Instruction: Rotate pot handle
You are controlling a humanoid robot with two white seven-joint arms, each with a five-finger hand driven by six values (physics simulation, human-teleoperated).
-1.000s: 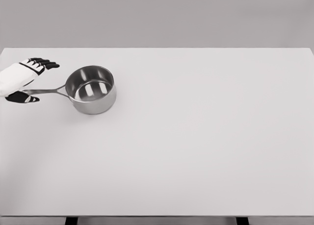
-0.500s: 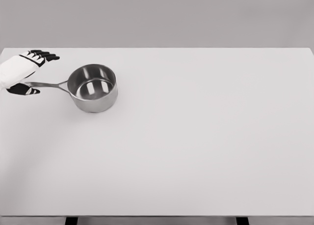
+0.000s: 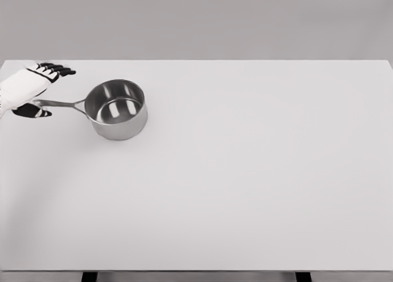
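Note:
A shiny steel pot (image 3: 118, 110) stands on the white table (image 3: 245, 171) at the far left. Its long thin handle (image 3: 61, 102) points left, slightly toward the back. My left hand (image 3: 48, 91) comes in at the left edge and straddles the handle's end. Its black fingers (image 3: 58, 69) stretch out straight behind the handle, and its thumb (image 3: 34, 112) lies in front of it. The fingers are spread, not curled round the handle. Whether the thumb touches the handle I cannot tell. The right hand is out of view.
The table's left edge (image 3: 2, 128) runs mostly out of view. Its back edge (image 3: 196, 61) lies a little behind the pot, against a plain grey wall.
The left hand has moved toward the back of the table. The handle's end has swung back with it, and the pot has shifted slightly right and back.

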